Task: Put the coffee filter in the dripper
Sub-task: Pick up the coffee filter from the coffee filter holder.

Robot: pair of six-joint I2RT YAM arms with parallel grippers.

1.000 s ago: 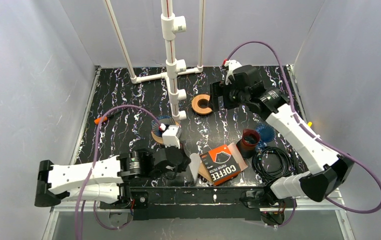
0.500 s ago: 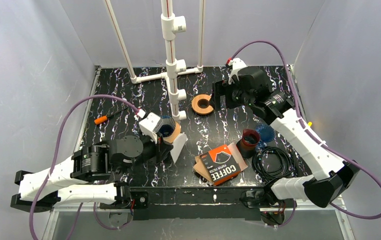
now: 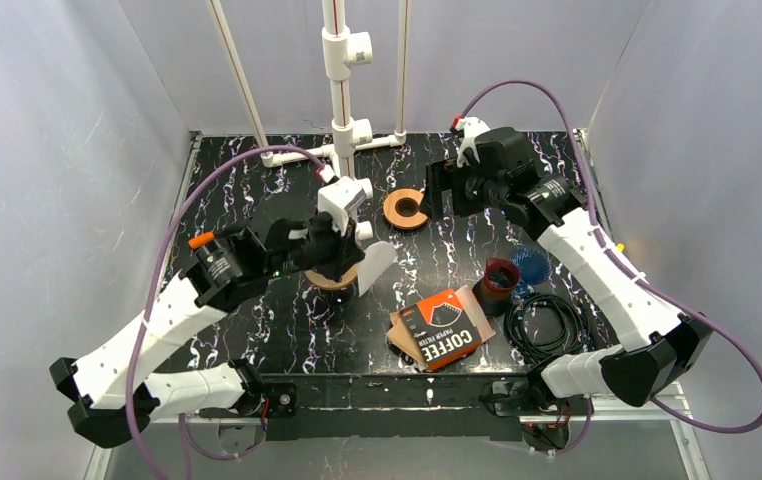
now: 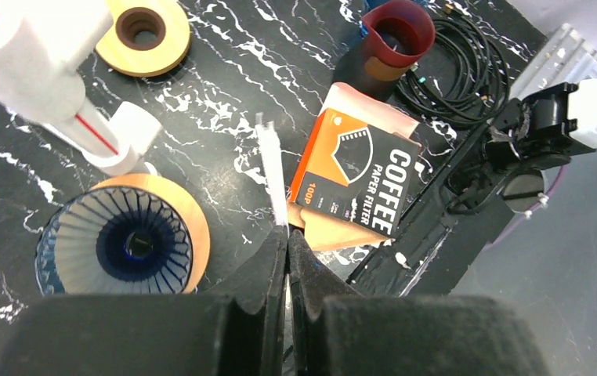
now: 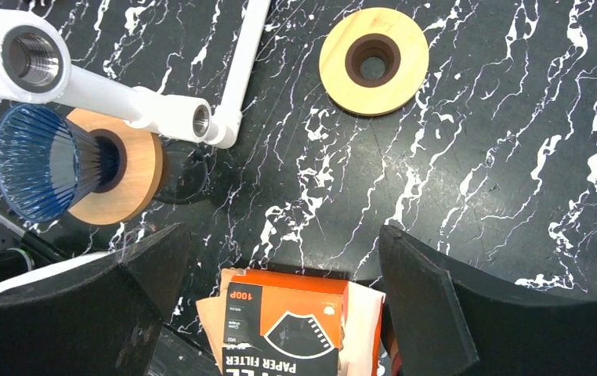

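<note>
the left claw [image 4: 286,237] is pinched together on 1 edge of the white coffee filter [image 4: 270,168], which juts past its tips just beside the blue dripper [image 4: 123,244], not yet in it. so the pickup looks done and seating it in the cone remains. the left arm [image 3: 172,305] stretches forward, wrist tipped down over the dripper, while the right claw [image 5: 280,252] hangs wide apart, empty.

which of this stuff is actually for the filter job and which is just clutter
For the job:
coffee filter, pinched in the left gripper
blue dripper

Lying about:
filter pack
red cup
wooden ring
cable coil
</note>
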